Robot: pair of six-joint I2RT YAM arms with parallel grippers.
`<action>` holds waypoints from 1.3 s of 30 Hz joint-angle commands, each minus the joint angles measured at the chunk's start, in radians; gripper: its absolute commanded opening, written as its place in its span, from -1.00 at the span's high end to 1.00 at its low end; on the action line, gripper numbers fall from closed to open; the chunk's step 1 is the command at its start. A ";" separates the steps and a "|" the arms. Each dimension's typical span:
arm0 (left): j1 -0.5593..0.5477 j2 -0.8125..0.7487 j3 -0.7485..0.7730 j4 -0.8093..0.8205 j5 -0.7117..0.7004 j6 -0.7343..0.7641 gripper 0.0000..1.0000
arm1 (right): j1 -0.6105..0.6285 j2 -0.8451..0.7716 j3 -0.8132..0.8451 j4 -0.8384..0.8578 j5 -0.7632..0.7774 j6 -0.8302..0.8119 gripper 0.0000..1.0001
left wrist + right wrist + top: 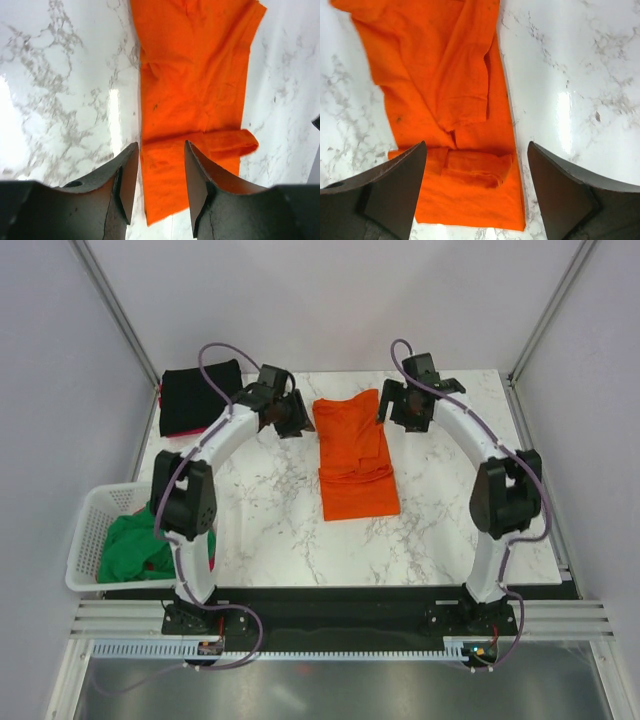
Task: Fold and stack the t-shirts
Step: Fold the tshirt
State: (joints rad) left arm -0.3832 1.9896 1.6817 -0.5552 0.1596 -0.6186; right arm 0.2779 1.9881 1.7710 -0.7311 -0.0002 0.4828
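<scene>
An orange t-shirt lies partly folded as a long strip on the middle of the marble table. Its near end is doubled over with a rolled sleeve. My left gripper hovers at the shirt's far left corner and my right gripper at its far right corner. In the left wrist view the left gripper is open above the orange t-shirt, holding nothing. The right gripper stands wide open over the orange t-shirt. A folded black t-shirt lies at the back left, with a pink-red edge showing under it.
A white lattice basket stands off the table's left near corner with a crumpled green t-shirt in it. Grey walls close in the table at the left, back and right.
</scene>
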 commanded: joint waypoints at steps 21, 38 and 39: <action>-0.194 -0.568 -1.134 0.616 0.029 -0.109 0.13 | 0.231 -0.141 -0.446 0.188 -0.069 -0.082 -0.63; -0.194 -0.485 -1.146 0.687 0.061 -0.109 0.15 | 0.172 0.175 0.154 -0.034 0.114 -0.130 -0.62; -0.194 -0.477 -1.143 0.686 0.063 -0.107 0.15 | 0.149 0.195 0.216 -0.056 0.124 -0.113 -0.62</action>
State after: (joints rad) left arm -0.5720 1.4811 0.5556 0.1303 0.2272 -0.7139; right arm 0.4789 2.1632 1.7958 -0.7219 0.0525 0.3656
